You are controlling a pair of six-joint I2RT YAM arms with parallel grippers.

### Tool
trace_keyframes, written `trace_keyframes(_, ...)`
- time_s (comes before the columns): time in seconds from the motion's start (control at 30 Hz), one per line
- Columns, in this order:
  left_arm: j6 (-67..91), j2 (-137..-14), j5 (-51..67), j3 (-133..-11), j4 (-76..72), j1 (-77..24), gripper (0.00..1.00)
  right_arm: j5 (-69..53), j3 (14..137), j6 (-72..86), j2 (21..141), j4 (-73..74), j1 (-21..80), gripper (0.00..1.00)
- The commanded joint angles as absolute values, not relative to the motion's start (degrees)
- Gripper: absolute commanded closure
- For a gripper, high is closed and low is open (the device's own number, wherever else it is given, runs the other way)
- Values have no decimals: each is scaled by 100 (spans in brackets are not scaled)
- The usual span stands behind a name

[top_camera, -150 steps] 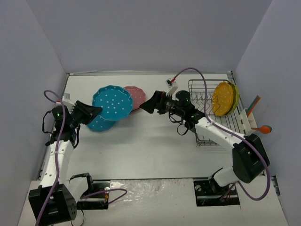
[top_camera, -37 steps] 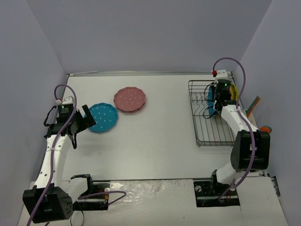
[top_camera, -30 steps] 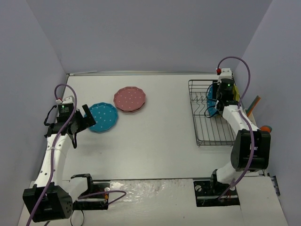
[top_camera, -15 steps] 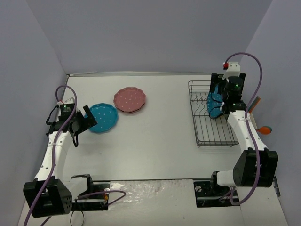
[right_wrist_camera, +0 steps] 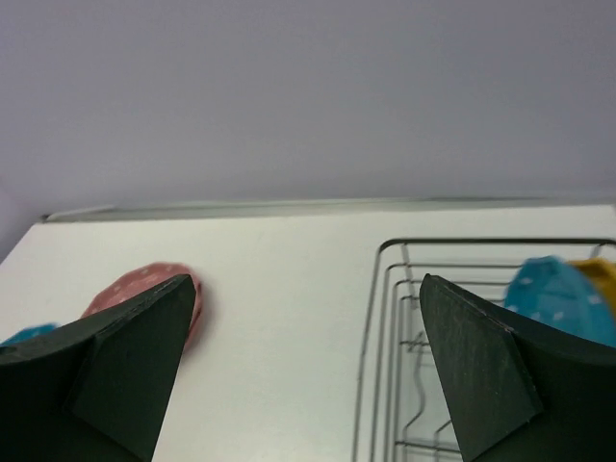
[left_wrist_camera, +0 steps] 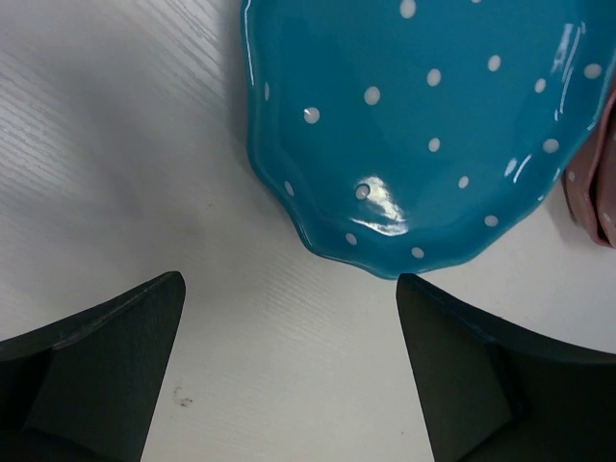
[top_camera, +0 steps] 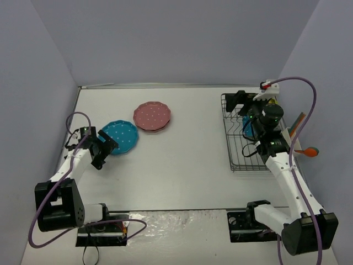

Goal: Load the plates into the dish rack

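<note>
A blue plate (top_camera: 119,137) (left_wrist_camera: 423,125) lies flat on the table at the left. My left gripper (top_camera: 105,149) (left_wrist_camera: 289,281) stands open just short of its near rim, with only bare table between the fingers. Pink plates (top_camera: 151,116) (right_wrist_camera: 144,285) lie stacked beyond it. The black wire dish rack (top_camera: 242,149) (right_wrist_camera: 385,318) stands at the right. In it another blue plate (right_wrist_camera: 553,294) stands on edge, with a yellow plate (right_wrist_camera: 599,273) behind it. My right gripper (top_camera: 238,101) (right_wrist_camera: 306,279) hangs open and empty above the rack's far left corner, facing the pink plates.
A holder fixed to the rack's right side carries an orange spoon (top_camera: 310,150) and a teal-handled utensil (top_camera: 298,122). Grey walls close in the table on the left, back and right. Both arm bases sit at the near edge.
My right gripper left the blue plate standing in the rack and rose away leftward. My left gripper dropped lower toward the blue plate on the table.
</note>
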State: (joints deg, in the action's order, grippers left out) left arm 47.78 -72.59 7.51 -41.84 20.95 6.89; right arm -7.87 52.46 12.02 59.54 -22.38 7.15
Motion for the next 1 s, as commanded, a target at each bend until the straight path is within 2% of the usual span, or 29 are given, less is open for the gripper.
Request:
trace_keyframes(0.0, 5174, -7708, 485, -4673, 1674, 756, 15, -1537, 4806, 1977, 5958, -3129, 1057, 0)
trace_keyframes(0.27, 5442, -8225, 454, -4695, 1547, 756, 25, -1954, 4285, 2056, 5783, -3354, 1249, 0)
trace_keyframes(0.5, 5467, -8487, 293, -4777, 1617, 765, 41, -2236, 4001, 1957, 5791, -3533, 1322, 0)
trace_keyframes(0.73, 5538, -8730, 308, -4808, 1608, 765, 47, -2462, 4034, 1907, 5968, -3454, 1436, 0)
trace_keyframes(0.87, 5598, -8833, 316, -4816, 1582, 765, 64, -2514, 4017, 1871, 6012, -3428, 1582, 0)
trace_keyframes(0.9, 5600, -8833, 316, -4816, 1583, 765, 64, -2514, 4018, 1854, 6014, -3426, 1586, 0)
trace_keyframes(0.97, 5630, -8845, 316, -4816, 1601, 765, 71, -2514, 4060, 1830, 6074, -3378, 1694, 0)
